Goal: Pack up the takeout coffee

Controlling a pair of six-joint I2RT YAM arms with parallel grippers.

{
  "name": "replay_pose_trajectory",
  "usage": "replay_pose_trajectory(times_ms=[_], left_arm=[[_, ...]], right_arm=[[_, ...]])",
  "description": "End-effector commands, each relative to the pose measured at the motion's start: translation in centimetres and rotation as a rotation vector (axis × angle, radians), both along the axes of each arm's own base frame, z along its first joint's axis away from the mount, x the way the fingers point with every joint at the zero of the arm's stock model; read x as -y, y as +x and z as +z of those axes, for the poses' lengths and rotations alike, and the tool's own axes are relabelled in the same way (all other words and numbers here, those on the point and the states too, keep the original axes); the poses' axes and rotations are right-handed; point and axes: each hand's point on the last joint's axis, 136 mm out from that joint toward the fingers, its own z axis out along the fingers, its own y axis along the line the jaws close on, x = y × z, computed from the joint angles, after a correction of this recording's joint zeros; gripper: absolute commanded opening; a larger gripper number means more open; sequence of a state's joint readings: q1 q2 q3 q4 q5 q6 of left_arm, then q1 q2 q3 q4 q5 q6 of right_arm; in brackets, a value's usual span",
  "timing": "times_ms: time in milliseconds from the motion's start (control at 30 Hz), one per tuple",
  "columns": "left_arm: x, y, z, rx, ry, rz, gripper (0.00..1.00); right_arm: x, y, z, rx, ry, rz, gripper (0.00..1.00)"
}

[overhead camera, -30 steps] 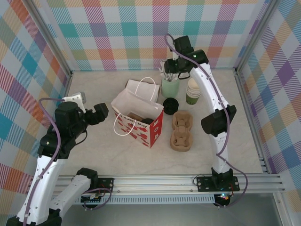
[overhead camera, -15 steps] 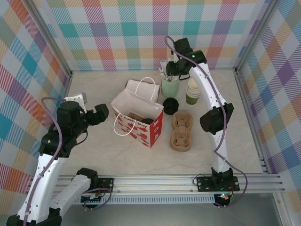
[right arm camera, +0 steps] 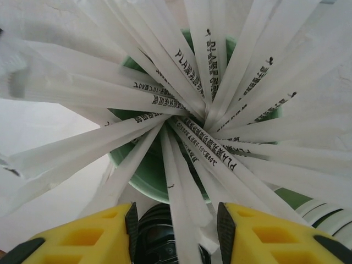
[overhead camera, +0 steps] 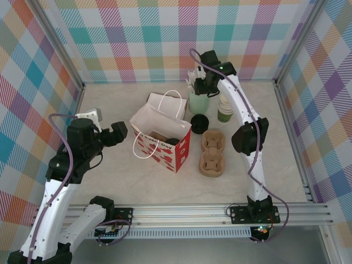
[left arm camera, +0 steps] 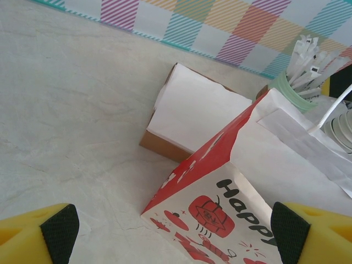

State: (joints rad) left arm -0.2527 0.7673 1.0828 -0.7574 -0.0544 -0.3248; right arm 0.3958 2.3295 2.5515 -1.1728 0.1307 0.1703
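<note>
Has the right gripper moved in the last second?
Yes. The right gripper has moved down and is now above the mint cup of sticks.

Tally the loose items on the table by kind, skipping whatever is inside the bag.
Paper bag: 1
Takeout coffee, black lid: 1
Mint cup of white sticks: 1
Stack of lidless green cups: 1
Brown pulp cup carrier: 1
Brown box of white sheets: 1
Total: 6

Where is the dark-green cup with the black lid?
Top view: the lidded cup stands right of centre, between the pale mint stick cup and the brown cardboard carrier.
</note>
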Motion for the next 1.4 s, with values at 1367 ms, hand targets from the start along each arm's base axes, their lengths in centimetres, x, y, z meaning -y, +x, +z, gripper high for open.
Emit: replay_pose_trajectory(times_ms=[1367], left_arm=[[0.5,0.8,-1.0,-0.026,-0.007,-0.011,0.93]], right_arm=[[0.2,-0.6,2.8,0.064,-0.009,0.041,0.31]])
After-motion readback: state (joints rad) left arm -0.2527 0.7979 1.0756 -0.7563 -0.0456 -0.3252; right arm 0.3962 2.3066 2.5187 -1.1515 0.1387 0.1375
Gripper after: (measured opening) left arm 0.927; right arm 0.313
